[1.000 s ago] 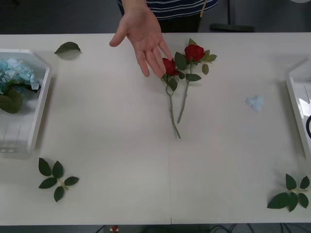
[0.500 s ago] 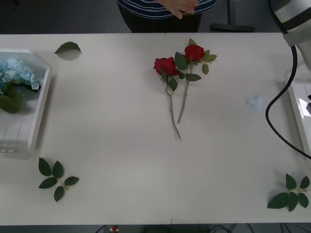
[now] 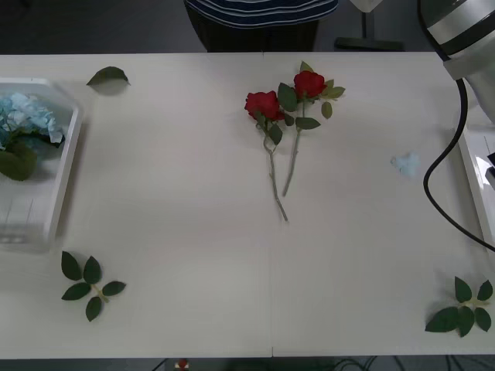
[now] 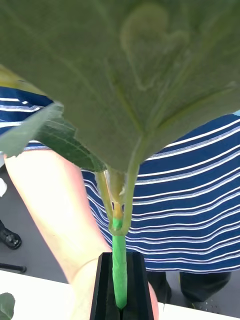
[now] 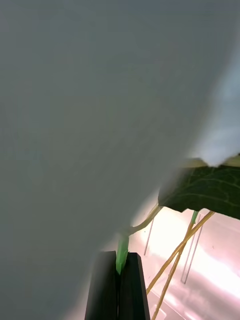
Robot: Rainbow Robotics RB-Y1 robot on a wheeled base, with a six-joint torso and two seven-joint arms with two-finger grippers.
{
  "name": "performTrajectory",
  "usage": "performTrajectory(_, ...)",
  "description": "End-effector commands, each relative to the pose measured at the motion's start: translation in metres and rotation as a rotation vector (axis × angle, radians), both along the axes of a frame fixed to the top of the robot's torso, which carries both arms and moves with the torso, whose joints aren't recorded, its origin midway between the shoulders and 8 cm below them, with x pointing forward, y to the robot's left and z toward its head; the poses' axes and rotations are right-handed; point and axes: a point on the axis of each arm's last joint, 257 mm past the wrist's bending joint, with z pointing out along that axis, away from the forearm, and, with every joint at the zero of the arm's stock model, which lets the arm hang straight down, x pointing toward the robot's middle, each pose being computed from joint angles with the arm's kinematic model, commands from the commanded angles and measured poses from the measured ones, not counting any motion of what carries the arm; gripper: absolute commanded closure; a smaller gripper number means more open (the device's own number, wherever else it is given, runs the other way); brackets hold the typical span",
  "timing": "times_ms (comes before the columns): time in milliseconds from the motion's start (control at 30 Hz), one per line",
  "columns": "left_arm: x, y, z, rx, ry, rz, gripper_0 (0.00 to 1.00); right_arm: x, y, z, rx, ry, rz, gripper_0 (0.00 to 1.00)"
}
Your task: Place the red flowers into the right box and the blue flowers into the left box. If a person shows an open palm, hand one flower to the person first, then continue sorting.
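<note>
Gripping a flower stem [image 4: 119, 272] each, both sets of black fingers are clamped shut right now. On the right gripper [image 4: 119, 300], the bright green stem runs straight out from between the fingers into big green leaves [image 4: 130, 75], with the person [image 4: 200, 185] in the blue-and-white striped shirt right behind and a bare forearm [image 4: 55, 210] just beside the fingers. The left gripper [image 5: 119, 287] pinches a green stem [image 5: 121, 252] too, with a dark leaf [image 5: 205, 190] just past the fingers. Out on the counter [image 3: 193, 232], two red flowers [image 3: 282, 100] lie side by side, stems nearly meeting. Blue flowers [image 3: 23, 116] sit in the left box [image 3: 66, 166]; the right box [image 3: 476, 154] shows at the far edge under the right arm [image 3: 464, 31]. Loose leaf sprigs [image 3: 89, 282] lie around.
</note>
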Motion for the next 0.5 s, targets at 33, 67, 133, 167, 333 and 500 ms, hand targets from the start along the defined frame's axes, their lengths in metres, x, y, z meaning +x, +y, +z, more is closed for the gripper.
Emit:
performTrajectory(33, 0.0163, 0.0053, 0.0341, 0.035, -0.057, -0.010, 1.00, -0.0096, 0.0045, 0.0381, 0.039, -0.057, 0.015, 1.00)
performTrajectory(67, 0.0157, 0.0058, 0.0337, 0.038, -0.054, -0.011, 1.00, -0.0096, 0.0045, 0.0381, 0.039, -0.057, 0.015, 1.00)
performTrajectory(133, 0.0157, 0.0058, 0.0337, 0.040, -0.051, -0.013, 1.00, -0.0096, 0.0045, 0.0381, 0.039, -0.057, 0.015, 1.00)
performTrajectory(167, 0.0163, 0.0055, 0.0344, 0.041, -0.051, -0.014, 1.00, -0.0096, 0.0045, 0.0381, 0.039, -0.057, 0.015, 0.99)
performTrajectory(333, 0.0158, 0.0065, 0.0352, 0.043, -0.051, -0.012, 1.00, -0.0096, 0.0045, 0.0381, 0.039, -0.057, 0.015, 0.00)
performTrajectory(500, 0.0152, 0.0062, 0.0344, 0.041, -0.051, -0.009, 1.00, -0.0096, 0.0045, 0.0381, 0.039, -0.057, 0.015, 0.00)
